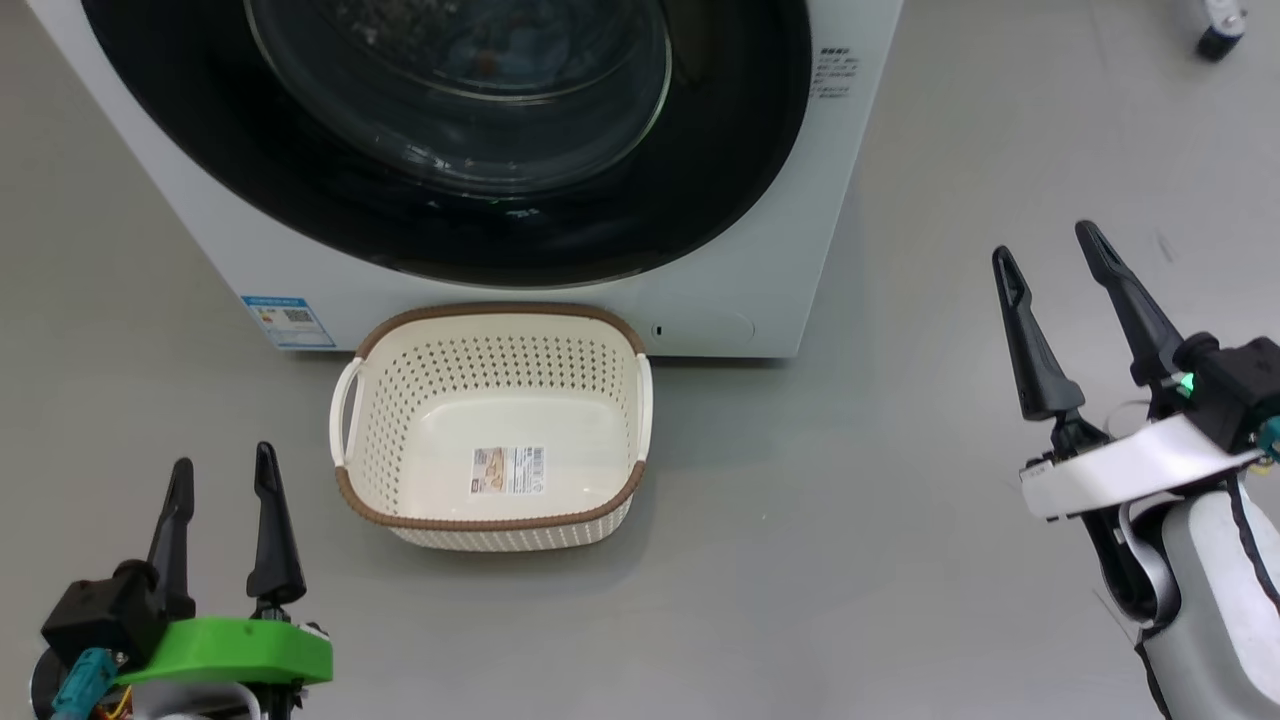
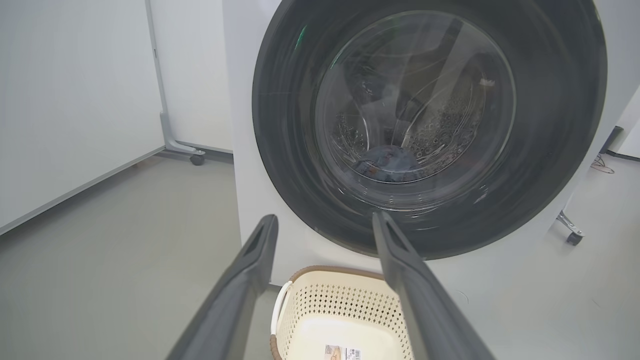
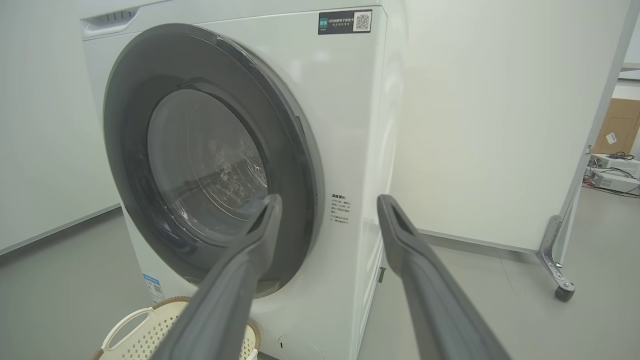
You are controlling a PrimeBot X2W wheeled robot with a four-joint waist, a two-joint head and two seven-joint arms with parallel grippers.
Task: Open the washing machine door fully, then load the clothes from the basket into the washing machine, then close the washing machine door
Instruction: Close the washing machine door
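The white washing machine [image 1: 760, 240] fills the top of the head view, its black-rimmed door [image 1: 300, 150] flat against the front. In the left wrist view the door [image 2: 290, 140] shows the steel drum and a bluish heap of clothes [image 2: 387, 162] behind the glass. The cream basket [image 1: 490, 350] with a brown rim sits on the floor before the machine, holding nothing but its label. My left gripper [image 1: 225, 475] stands open at the lower left, beside the basket. My right gripper [image 1: 1050, 245] is open at the right, off the machine's corner. In the right wrist view the door [image 3: 130, 130] lies left of my fingers [image 3: 250, 260].
Grey floor lies all around. A white panel on castors [image 3: 562, 290] stands right of the machine, another castor [image 2: 196, 159] left of it. A dark wheel [image 1: 1218, 38] sits at the far right. Equipment and cables [image 3: 612, 177] lie beyond the panel.
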